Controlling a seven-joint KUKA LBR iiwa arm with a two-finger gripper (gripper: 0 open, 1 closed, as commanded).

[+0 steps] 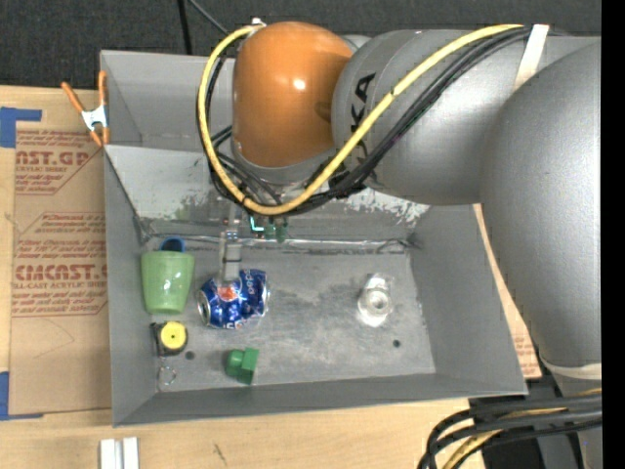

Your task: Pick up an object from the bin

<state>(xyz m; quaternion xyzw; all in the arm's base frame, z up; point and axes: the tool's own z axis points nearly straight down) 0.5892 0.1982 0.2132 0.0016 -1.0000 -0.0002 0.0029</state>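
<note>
Arm [439,115], tool [231,265] over crushed blue can [234,301], scuffed grey bin [312,345]

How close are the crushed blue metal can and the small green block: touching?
Apart. The camera view shows bare grey bin floor between the crushed blue metal can and the small green block.

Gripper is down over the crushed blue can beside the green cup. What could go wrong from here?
1. The crushed blue can under the gripper is dented and uneven, so a grasp may slip off or tip it.
2. The green cup lies close beside the can, on its left in the camera view. It could get bumped or caught along with the can.
</note>
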